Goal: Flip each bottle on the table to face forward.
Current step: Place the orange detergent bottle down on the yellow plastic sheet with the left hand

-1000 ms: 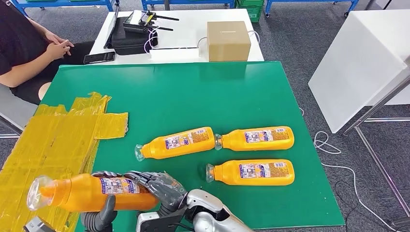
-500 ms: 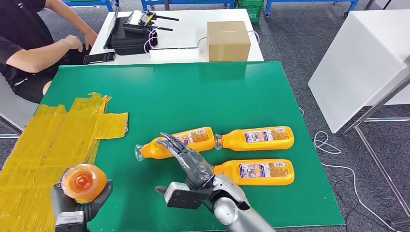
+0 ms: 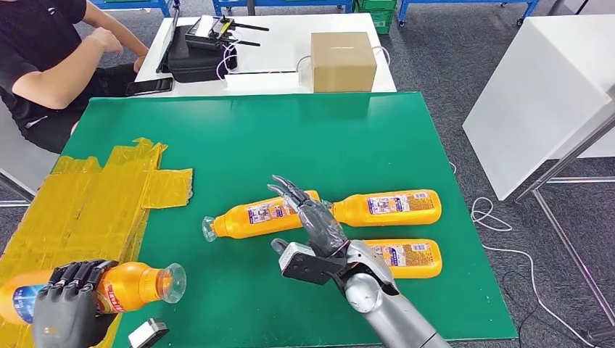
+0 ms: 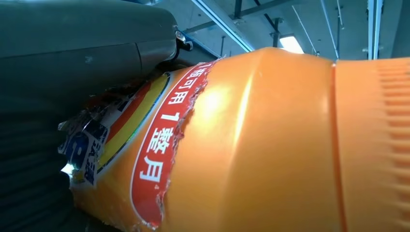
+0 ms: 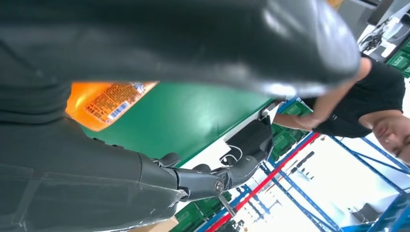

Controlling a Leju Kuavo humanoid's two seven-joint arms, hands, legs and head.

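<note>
Both fingers: left [image 3: 76,274] wrap bottle [image 3: 134,285]; right [image 3: 290,190] spread.

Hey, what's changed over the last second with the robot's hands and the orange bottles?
The right robot hand moved away from the orange plastic bottle and reached forward with fingers spread, now above the three orange bottles lying on the green table. The left robot hand kept hold of the bottle and turned it end for end, its clear cap now pointing right. The three lying bottles and the cardboard box stayed put.
</note>
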